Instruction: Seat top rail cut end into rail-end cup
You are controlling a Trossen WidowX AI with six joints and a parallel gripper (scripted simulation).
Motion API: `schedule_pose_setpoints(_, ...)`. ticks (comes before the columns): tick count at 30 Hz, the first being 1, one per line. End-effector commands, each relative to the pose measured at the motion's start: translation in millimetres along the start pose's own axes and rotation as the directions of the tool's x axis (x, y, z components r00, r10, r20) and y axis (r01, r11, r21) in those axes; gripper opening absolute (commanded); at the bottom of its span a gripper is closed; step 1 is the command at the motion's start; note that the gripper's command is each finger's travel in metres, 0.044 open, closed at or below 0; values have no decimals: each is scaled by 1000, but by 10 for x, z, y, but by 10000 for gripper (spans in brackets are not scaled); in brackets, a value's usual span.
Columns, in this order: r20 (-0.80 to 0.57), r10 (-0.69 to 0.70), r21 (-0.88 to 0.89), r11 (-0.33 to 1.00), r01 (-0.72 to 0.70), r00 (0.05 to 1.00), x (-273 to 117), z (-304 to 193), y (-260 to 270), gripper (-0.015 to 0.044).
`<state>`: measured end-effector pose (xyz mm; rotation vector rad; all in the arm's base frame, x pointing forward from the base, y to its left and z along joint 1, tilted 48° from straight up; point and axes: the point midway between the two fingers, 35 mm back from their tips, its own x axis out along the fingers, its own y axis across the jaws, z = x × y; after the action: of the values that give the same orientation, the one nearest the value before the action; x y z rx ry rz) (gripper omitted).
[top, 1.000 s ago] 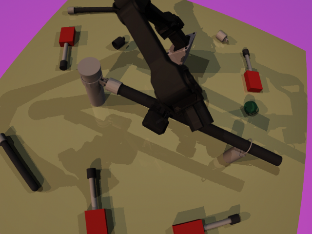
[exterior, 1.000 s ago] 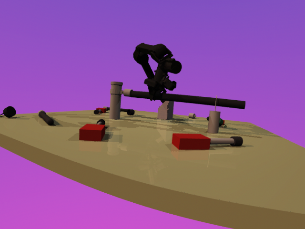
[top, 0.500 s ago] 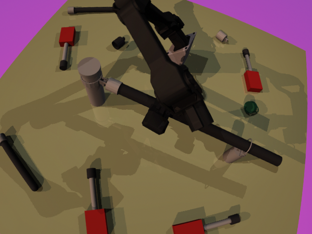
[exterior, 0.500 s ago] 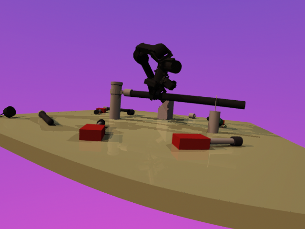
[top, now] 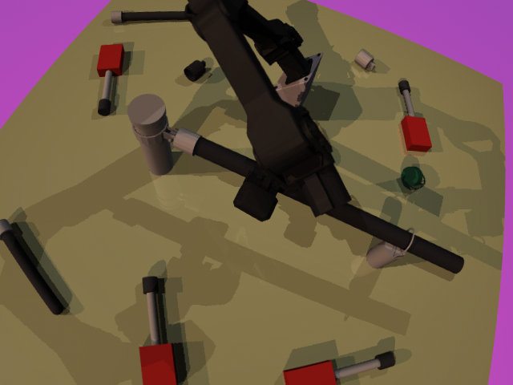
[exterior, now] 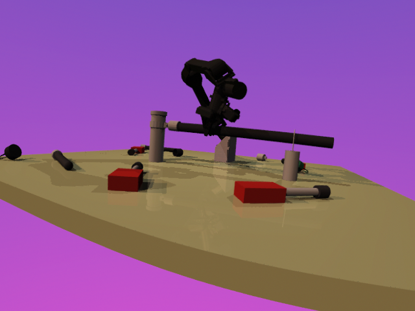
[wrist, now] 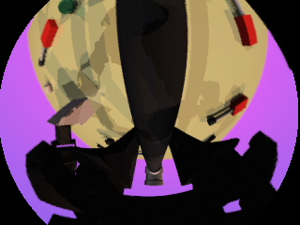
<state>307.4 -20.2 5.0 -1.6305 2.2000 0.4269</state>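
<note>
The dark top rail runs through the loop cap's thin loop on the short post. Its far end meets the mouth of the pale rail-end cup; how deep it sits inside is hidden. The cup hangs on the brace band, high on the big post, just under its cap. The rail slopes slightly down toward the loop. My gripper is shut on the rail, between cup and loop.
Red blocks with grey rods and black ends lie around the rail. A black rod lies left. A small pale cup, a black cup and a green piece also lie there.
</note>
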Motion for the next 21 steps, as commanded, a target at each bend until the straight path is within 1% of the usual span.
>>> schedule_pose_setpoints(1, 0, -3, 4, 1000, 3, 1000, -14, 3, -10, 0)
schedule_pose_setpoints(21, 0, -3, 4, 1000, 3, 1000, -37, 61, -37, 0)
